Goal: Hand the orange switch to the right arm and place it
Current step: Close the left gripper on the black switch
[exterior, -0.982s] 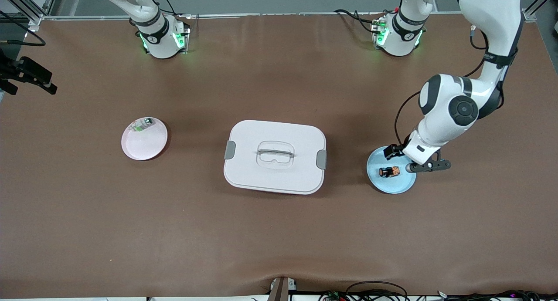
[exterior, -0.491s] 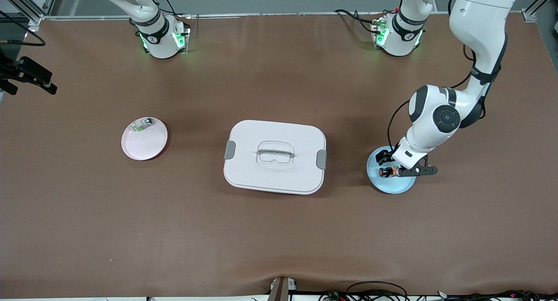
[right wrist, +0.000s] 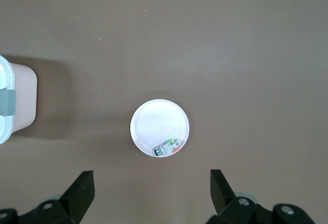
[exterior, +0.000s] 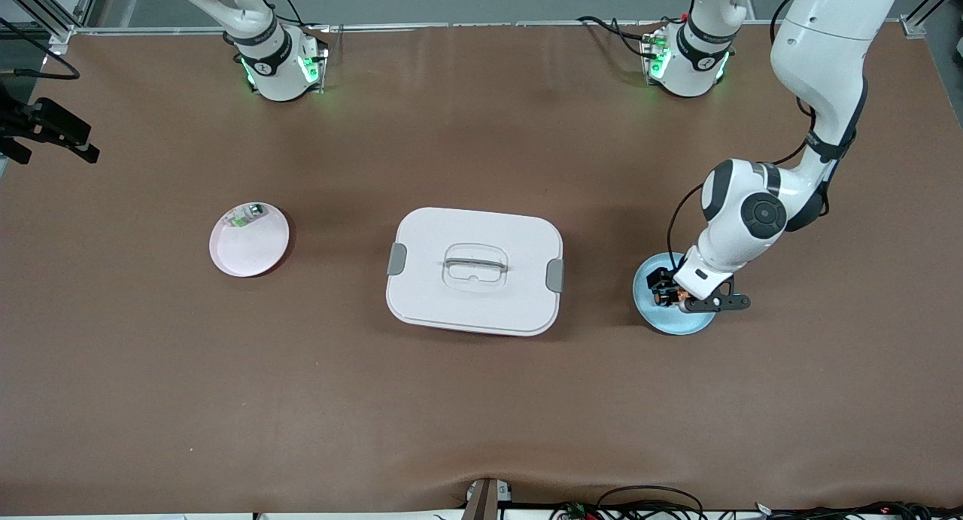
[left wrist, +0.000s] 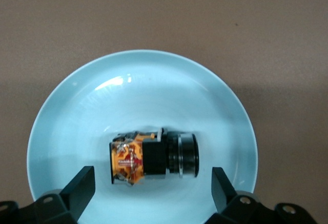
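Observation:
The orange switch (left wrist: 154,157) lies on its side in a light blue plate (left wrist: 143,80) at the left arm's end of the table. My left gripper (left wrist: 152,181) is open and low over the plate, with one finger on either side of the switch and not touching it. In the front view the left gripper (exterior: 669,295) covers most of the switch on the blue plate (exterior: 683,321). My right gripper (right wrist: 151,183) is open and empty, high over the table at the right arm's end. It is at the left edge of the front view.
A pink plate (exterior: 252,255) at the right arm's end holds a small clear-and-green part (exterior: 244,216); both show in the right wrist view, plate (right wrist: 156,121) and part (right wrist: 166,147). A white lidded box (exterior: 474,270) with a handle stands mid-table.
The left arm has come down over the blue plate. Its gripper moved from above the switch to straddling it. The right arm has not moved.

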`<state>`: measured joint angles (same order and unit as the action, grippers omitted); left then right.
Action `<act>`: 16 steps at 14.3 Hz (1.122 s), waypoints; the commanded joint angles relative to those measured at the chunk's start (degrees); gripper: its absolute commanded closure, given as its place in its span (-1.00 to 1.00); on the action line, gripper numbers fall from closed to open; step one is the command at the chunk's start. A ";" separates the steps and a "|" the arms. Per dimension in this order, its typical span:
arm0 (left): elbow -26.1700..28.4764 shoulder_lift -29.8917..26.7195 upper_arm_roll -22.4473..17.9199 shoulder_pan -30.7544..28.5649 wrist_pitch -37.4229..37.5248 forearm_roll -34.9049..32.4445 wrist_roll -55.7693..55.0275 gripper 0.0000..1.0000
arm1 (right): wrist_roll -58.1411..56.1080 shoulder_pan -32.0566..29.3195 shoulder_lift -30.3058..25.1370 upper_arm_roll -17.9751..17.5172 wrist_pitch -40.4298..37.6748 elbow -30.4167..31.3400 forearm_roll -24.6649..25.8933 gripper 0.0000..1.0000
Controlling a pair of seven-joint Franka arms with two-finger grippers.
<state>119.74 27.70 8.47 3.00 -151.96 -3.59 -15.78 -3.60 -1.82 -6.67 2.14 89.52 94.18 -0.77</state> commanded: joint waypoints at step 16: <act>-3.72 0.18 -0.56 -0.28 1.04 -1.16 -0.57 1.00 | 0.52 0.33 -0.18 0.05 0.21 -0.49 -0.02 -1.00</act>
<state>115.42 31.55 7.95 2.72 -153.99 -3.59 -15.78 -3.60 -1.80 -6.67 2.13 89.56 94.18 -0.78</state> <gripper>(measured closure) 0.278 0.000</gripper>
